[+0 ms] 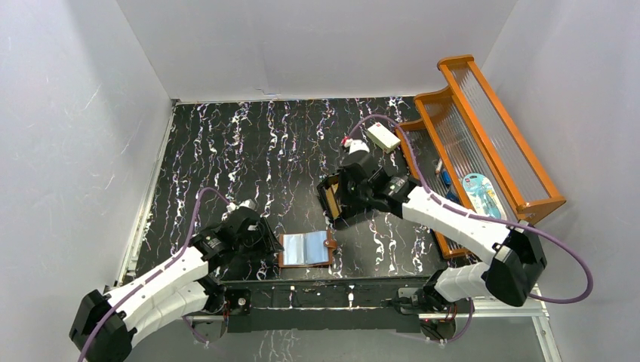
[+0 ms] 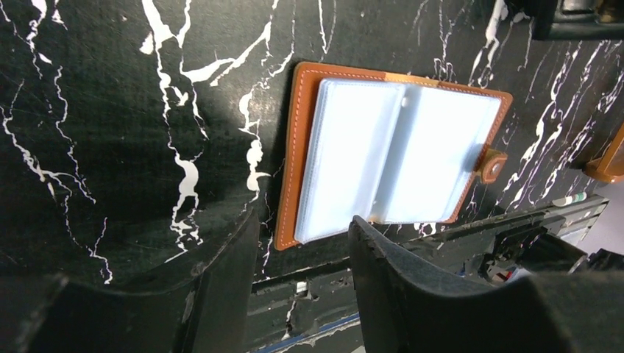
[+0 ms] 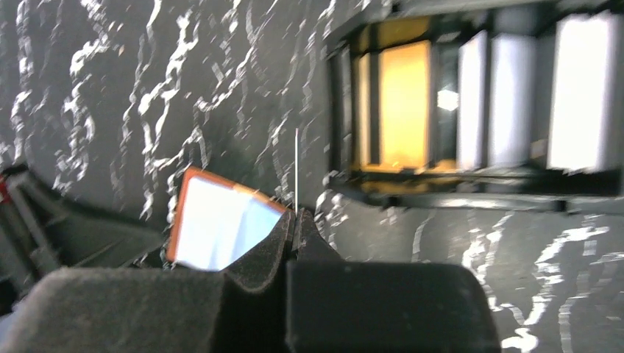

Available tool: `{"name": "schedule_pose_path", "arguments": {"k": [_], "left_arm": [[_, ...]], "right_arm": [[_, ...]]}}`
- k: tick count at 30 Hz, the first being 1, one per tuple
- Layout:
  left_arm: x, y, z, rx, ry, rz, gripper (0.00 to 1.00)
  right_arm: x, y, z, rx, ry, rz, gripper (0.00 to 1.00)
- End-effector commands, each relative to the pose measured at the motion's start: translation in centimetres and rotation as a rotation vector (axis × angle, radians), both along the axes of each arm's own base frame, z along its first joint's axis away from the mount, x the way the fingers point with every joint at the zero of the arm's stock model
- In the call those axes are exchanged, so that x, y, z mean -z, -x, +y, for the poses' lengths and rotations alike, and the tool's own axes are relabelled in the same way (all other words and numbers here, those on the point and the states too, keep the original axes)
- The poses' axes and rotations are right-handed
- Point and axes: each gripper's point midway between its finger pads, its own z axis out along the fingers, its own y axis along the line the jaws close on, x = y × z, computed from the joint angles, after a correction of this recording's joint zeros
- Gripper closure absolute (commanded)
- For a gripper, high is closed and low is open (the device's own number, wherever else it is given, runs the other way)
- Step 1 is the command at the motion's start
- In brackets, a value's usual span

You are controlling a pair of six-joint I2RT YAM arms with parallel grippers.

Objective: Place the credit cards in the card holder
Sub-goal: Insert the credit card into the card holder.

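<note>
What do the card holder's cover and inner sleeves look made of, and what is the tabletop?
Card holder: the cover looks like tan leather or an imitation, matte, with pale stitching along its edge and a snap tab. Inner sleeves: pale blue-grey translucent plastic, judging by the soft sheen. Tabletop: black with white marble-like veining, matte; possibly a printed mat or laminate, hard to tell.

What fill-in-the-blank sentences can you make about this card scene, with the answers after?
1. The card holder lies ___ on the table, pale slots up.
2. The left claw, jaws apart, hovers at the holder's ___ edge.
3. The right claw is ___ on a thin credit card seen edge-on.
4. In the black box, right wrist view, the leftmost upright card is ___.
Missing words: open; left; shut; orange.
</note>
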Motion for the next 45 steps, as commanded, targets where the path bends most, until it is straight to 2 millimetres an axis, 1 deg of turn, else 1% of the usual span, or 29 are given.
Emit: {"name": "schedule_pose_path", "arguments": {"k": [1, 2, 3, 7, 10, 14, 17, 20, 26, 31, 37, 45], "left_arm": [[0.5, 0.4, -0.4, 0.035, 0.017, 0.063, 0.55], [0.6, 0.4, -0.5, 0.038, 0.024, 0.072, 0.56], [0.7, 0.5, -0.6, 0.039, 0.031, 0.083, 0.56], [1.1, 0.7, -0.9, 0.046, 0.061, 0.107, 0.62], [1.3, 0.9, -0.8, 0.043, 0.063, 0.113, 0.66], [1.9, 1.1, -0.6, 0.041, 0.051, 0.125, 0.66], [2.3, 1.3, -0.4, 0.043, 0.035, 0.141, 0.65], [2.5, 1.2, -0.5, 0.046, 0.031, 0.143, 0.65], [3.1, 1.4, -0.7, 0.054, 0.041, 0.157, 0.75], [3.1, 1.4, -0.8, 0.065, 0.039, 0.162, 0.80], [3.3, 1.6, -0.8, 0.063, 0.045, 0.169, 0.87], [3.4, 1.7, -0.8, 0.065, 0.045, 0.172, 0.89]], "right_arm": [[-1.4, 3.2, 4.4, -0.059, -0.272, 0.071, 1.00], [-0.9, 4.0, 4.9, -0.073, -0.305, 0.090, 1.00], [-0.8, 4.8, 5.5, -0.084, -0.343, 0.104, 1.00], [0.5, 7.2, 7.1, -0.090, -0.428, 0.164, 1.00], [2.0, 8.2, 7.6, -0.079, -0.443, 0.196, 1.00], [3.5, 9.2, 8.0, -0.069, -0.472, 0.235, 1.00], [4.8, 9.4, 7.9, -0.040, -0.478, 0.252, 1.00], [5.6, 9.3, 7.7, -0.019, -0.470, 0.258, 1.00], [7.2, 9.2, 7.3, 0.011, -0.449, 0.269, 1.00], [8.5, 9.5, 7.4, 0.017, -0.443, 0.296, 1.00], [9.5, 9.6, 7.0, 0.029, -0.426, 0.303, 1.00], [10.6, 9.7, 6.5, 0.050, -0.411, 0.312, 1.00]]}}
